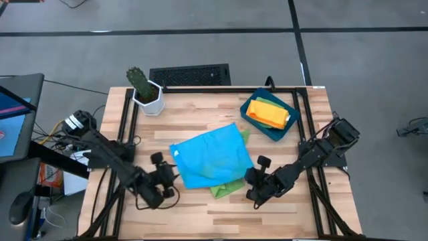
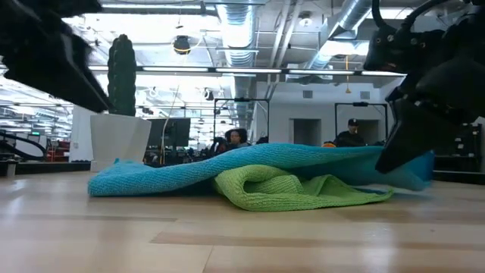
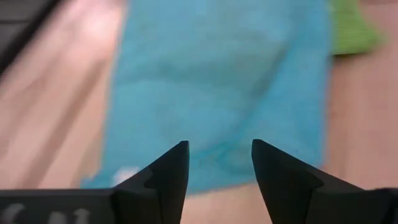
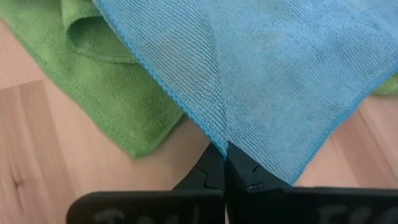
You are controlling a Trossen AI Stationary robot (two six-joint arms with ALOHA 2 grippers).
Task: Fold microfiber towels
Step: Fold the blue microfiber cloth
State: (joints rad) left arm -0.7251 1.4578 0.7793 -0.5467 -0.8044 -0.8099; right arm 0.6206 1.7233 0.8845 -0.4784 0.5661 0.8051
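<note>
High view: the blue towel point(image 1: 212, 159) lay mid-worktop point(image 1: 200, 114) over a green towel point(image 1: 227, 188), with orange and green towels in the tray point(image 1: 266, 127) near the far right corner.

Low view: blue draped across crumpled green.

Left wrist view: the left tool point(image 3: 219, 163) stood partly open, empty, just short of the blue edge.

Right wrist view: the right tool point(image 4: 225, 163) pinched the blue towel's edge, seemingly anchoring it for a fold.

Left fingers point(image 3: 273, 180) apart, right fingers point(image 4: 214, 168) together

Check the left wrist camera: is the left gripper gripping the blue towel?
No, the left gripper stands open with the blue towel lying ahead of its fingers.
</note>
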